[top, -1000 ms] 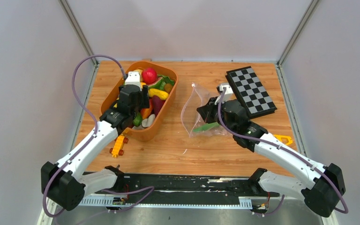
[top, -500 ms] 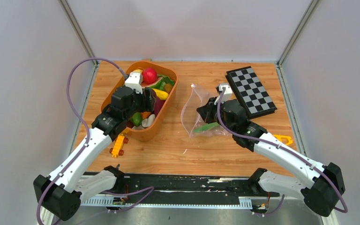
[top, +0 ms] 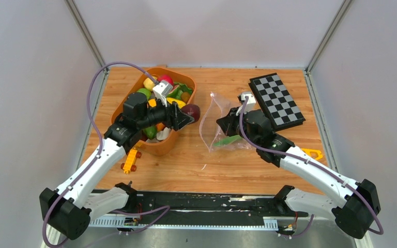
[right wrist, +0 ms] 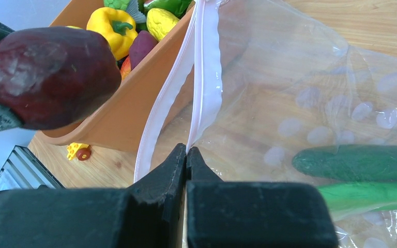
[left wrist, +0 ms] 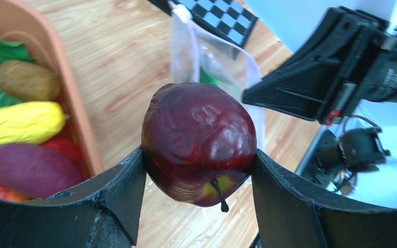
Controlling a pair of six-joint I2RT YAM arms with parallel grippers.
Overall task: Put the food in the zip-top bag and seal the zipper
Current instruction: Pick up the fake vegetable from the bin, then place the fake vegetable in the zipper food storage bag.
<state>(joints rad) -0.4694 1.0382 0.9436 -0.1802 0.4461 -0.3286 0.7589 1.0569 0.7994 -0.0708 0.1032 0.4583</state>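
Note:
My left gripper (top: pixel 187 114) is shut on a dark red toy apple (left wrist: pixel 199 142), held above the table between the orange tub (top: pixel 182 125) and the clear zip-top bag (top: pixel 212 116). The apple also shows in the right wrist view (right wrist: pixel 49 77). My right gripper (right wrist: pixel 186 151) is shut on one whitish zipper strip (right wrist: pixel 207 77) and holds the bag's mouth open towards the apple. A green cucumber (right wrist: pixel 356 163) and a green leaf piece lie inside the bag. The tub holds more food: yellow pepper (right wrist: pixel 108 26), purple piece (left wrist: pixel 31 168), yellow corn (left wrist: pixel 18 124).
A checkerboard (top: pixel 276 101) lies at the back right, behind the right arm. A yellow toy car (top: pixel 130 160) sits in front of the tub. A yellow-orange piece (top: pixel 314 153) lies by the right forearm. Grey walls enclose the table.
My left gripper has lifted the dark red apple out of the tub and swung right, towards the bag's mouth. The right gripper and the bag have stayed still.

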